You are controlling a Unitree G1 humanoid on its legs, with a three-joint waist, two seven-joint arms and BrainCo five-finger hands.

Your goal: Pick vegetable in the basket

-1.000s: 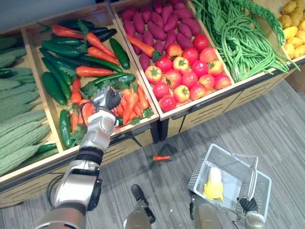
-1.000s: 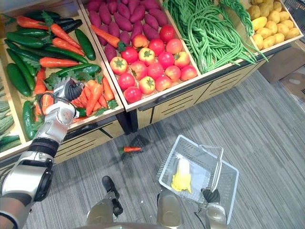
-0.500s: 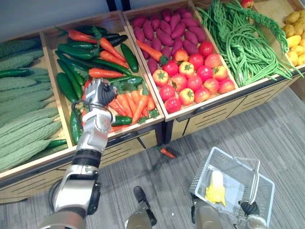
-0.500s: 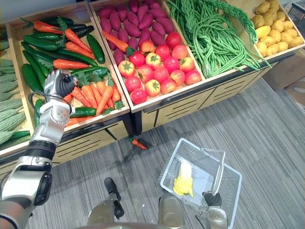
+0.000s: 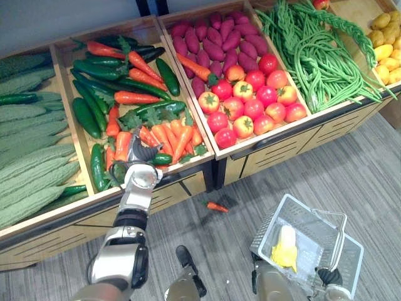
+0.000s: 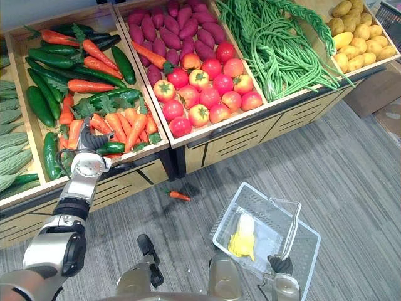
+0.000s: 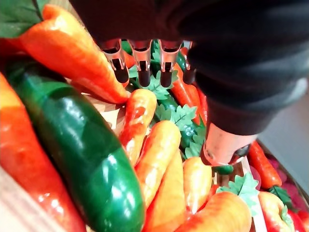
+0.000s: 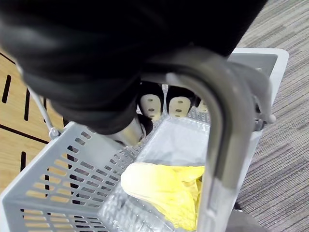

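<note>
My left hand [image 5: 141,176] hangs at the front edge of the carrot and cucumber bin. Its fingers [image 7: 140,63] are straight and open over a pile of carrots [image 5: 169,135] and a short green cucumber [image 7: 82,154], holding nothing. One small carrot [image 5: 217,206] lies on the floor in front of the bins. My right hand [image 8: 150,104] is shut on the handle [image 8: 217,111] of a grey plastic basket [image 5: 313,210] at the lower right. A yellow-white leafy vegetable [image 5: 283,244] lies inside the basket.
Wooden bins run across the back: bitter gourds [image 5: 28,157] at the left, then carrots with cucumbers, sweet potatoes [image 5: 213,37] with tomatoes [image 5: 250,103], long beans [image 5: 313,50] and potatoes [image 5: 388,44]. Grey carpet [image 5: 351,163] spreads in front.
My left hand's curled fingers have straightened, and the hand has drawn back from the middle of the carrots to the bin's front edge. The carrot on the floor has turned. The camera shifted.
</note>
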